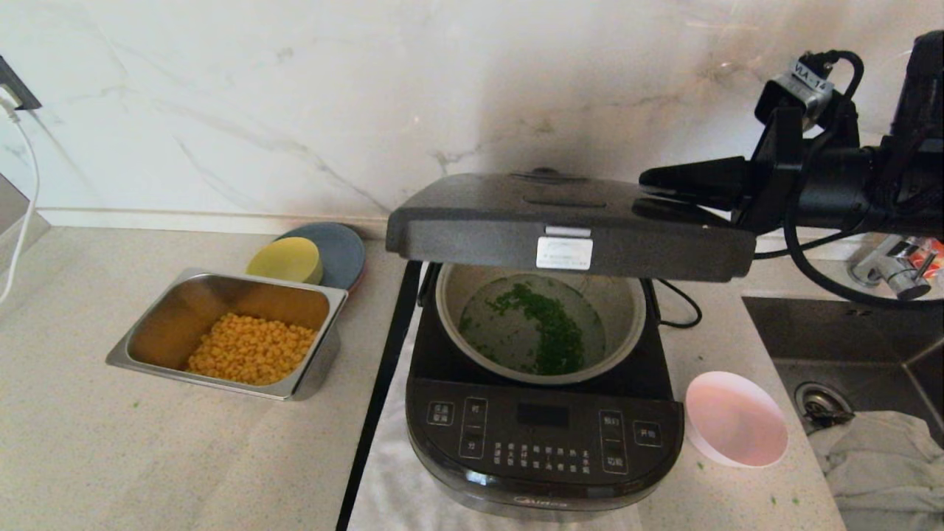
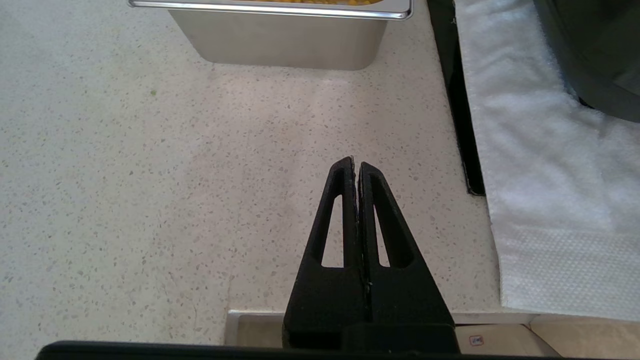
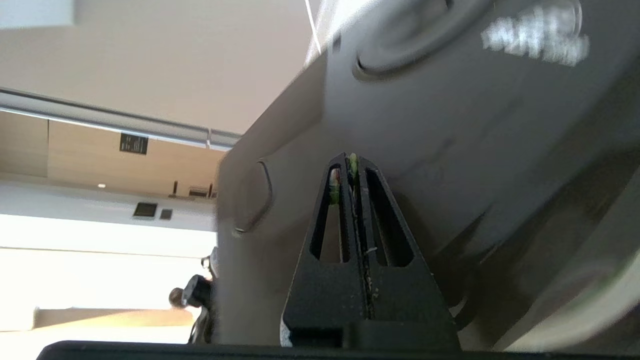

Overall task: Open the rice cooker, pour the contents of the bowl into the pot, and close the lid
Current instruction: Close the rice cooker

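Marble wall backs the speckled desk (image 1: pixel 110 457). Toward its left edge sits a steel tray (image 1: pixel 324 346) of corn; my left gripper (image 2: pixel 356 165) hovers clenched near it. Mid-desk, the rice cooker (image 1: pixel 542 435) holds the pot (image 1: pixel 627 295) with green herb bits (image 1: pixel 549 332). My right gripper (image 3: pixel 352 160), clenched, presses the half-lowered lid (image 1: pixel 568 221). Near the desk's right edge lies the emptied bowl (image 1: pixel 734 420).

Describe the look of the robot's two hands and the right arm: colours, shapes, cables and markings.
Both hands are matte black. The left hand and the right hand each have two tapered, wedge-shaped fingers with long triangular cut-outs. Green herb bits cling to the right fingertips. The right arm is black, carries looping black cables and a white label reading "VLA-1…".
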Tool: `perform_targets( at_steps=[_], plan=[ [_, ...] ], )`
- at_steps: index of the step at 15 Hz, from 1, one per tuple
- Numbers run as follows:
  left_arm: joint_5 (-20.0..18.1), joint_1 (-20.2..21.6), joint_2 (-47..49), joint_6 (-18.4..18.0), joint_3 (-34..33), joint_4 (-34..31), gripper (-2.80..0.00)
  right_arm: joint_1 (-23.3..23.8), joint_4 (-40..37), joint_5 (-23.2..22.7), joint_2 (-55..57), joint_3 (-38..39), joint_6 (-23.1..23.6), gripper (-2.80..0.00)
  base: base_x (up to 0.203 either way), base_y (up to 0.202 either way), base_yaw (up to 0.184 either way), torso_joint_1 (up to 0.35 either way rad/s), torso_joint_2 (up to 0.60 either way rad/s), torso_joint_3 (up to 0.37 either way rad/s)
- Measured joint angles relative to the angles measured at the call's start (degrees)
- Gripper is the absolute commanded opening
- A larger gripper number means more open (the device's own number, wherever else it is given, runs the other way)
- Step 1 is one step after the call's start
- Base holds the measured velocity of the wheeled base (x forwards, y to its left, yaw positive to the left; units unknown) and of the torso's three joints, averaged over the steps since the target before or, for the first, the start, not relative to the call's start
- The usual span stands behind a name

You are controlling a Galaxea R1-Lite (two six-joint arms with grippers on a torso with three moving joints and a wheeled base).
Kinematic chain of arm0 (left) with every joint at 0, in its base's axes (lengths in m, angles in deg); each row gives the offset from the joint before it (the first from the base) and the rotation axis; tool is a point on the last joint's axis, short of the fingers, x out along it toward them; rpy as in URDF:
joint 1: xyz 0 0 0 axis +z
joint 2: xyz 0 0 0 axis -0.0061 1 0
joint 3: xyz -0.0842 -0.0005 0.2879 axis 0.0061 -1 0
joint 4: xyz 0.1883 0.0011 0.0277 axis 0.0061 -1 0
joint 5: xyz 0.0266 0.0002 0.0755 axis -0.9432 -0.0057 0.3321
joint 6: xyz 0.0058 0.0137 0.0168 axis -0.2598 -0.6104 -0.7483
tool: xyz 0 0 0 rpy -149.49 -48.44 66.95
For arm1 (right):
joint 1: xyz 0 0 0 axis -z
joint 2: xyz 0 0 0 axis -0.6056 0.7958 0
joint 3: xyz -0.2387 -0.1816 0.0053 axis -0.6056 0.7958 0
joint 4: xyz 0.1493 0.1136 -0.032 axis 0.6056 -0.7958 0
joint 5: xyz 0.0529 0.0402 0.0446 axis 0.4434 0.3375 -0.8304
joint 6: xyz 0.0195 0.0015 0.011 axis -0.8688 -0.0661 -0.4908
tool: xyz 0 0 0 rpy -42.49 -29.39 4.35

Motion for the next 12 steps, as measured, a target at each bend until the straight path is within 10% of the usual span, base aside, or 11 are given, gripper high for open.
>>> perform_targets(
  at_steps=[12],
  plan=[
    [0.0,0.0,0.0,0.0,0.0,0.0,-2.80,-1.3,6.4,1.8,-1.9,24.1,8.0,-2.80,0.000,0.000,0.000,0.000,0.00,0.000]
  ],
)
